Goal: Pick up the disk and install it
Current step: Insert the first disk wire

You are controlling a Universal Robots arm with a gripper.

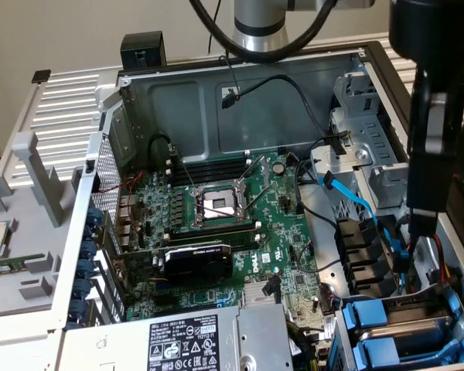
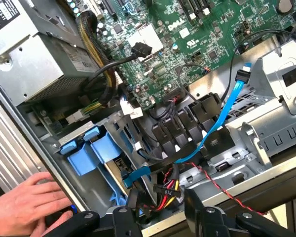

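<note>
Wrist view showed the gripper [image 2: 160, 219] with its two dark fingers spread apart and nothing between them, poised above the drive cage [image 2: 266, 123] at the corner of the open computer case [image 1: 240, 93]. The disk [image 2: 107, 147], clipped in its blue carrier, sat in the cage just beside a second blue-handled carrier [image 2: 81, 157], both clear of the fingers. A person's hand [image 2: 24, 202] lay flat, fingers extended, against the case edge next to the carriers. In the exterior view, the arm [image 1: 255, 23] entered from the top, and the gripper body hung vertically at the exterior view's right, pointing down over the cage, well apart from the motherboard [image 1: 216, 224]. A light blue cable [image 2: 222, 118] crossed the cage near the gripper.
</note>
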